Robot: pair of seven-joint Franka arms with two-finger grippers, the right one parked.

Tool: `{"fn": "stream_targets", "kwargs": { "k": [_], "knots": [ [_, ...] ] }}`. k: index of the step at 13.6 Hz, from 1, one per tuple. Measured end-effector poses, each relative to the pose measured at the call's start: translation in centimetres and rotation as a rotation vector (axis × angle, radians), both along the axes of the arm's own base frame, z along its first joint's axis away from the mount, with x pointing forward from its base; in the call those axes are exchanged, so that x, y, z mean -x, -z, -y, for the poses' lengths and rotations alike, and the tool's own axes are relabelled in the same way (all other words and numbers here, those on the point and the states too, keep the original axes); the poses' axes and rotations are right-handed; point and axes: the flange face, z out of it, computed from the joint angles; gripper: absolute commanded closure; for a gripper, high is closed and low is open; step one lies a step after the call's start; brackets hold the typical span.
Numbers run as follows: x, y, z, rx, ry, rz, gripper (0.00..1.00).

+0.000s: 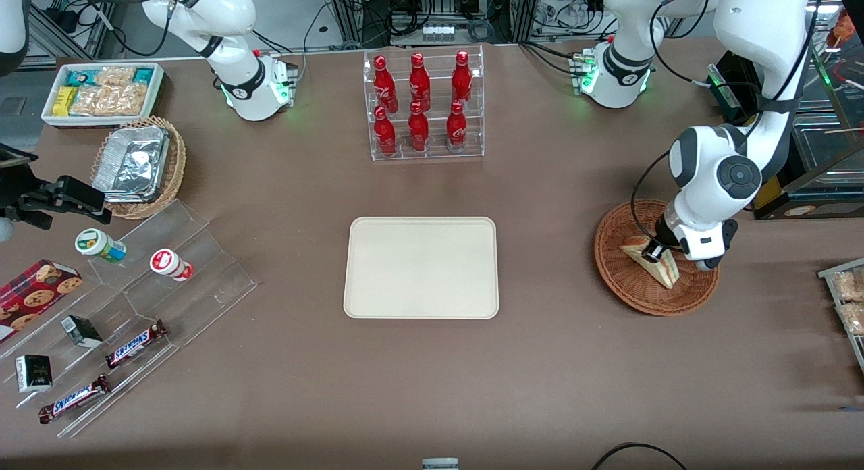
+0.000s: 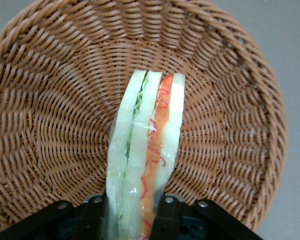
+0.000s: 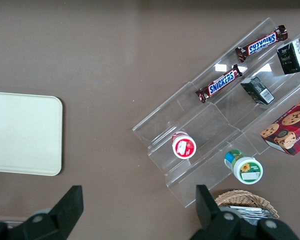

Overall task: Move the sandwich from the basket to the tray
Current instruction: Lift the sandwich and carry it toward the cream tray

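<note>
- Nearest the front camera, two bars (image 1: pixel 135 343) reading "SNICKERS" lie on a clear stepped stand (image 1: pixel 202 281) toward the parked arm's end of the table, with two small dark boxes (image 1: pixel 81 330) whose print I cannot read.
- A little farther on the same stand sit a red cookie box (image 1: pixel 37 291) and two cups (image 1: pixel 171 264), one red-lidded, one green-lidded with a sunflower picture.
- The tray (image 1: pixel 421 267) lies flat mid-table, nothing on it.
- Toward the working arm's end, the basket (image 1: pixel 631 284) holds the sandwich (image 1: pixel 658 269), standing on edge with its cut side up.
- The gripper (image 1: pixel 653 252) is down inside the basket, its fingers (image 2: pixel 166 212) clenched on either side of the sandwich; the wedge looks still in contact with the weave, though that is hard to judge.
- Farther off, six red Coca-Cola bottles (image 1: pixel 420 102) stand in a clear rack.
- Toward the parked arm's end, a tan basket of foil containers (image 1: pixel 138 165) and a white bin of snacks (image 1: pixel 102 92).
</note>
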Motion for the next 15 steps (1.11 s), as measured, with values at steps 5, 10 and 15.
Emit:
{"fn": "stream_targets", "kwargs": {
  "k": [5,10,15],
  "knots": [
    [-1.9,-6.6,2.8,-0.115,0.153,-0.109,0.93],
    [-4.5,-19.3,11.5,-0.138,0.332,-0.091,0.93],
    [-2.7,-25.6,22.5,-0.051,0.493,0.015,0.9]
  ]
}}
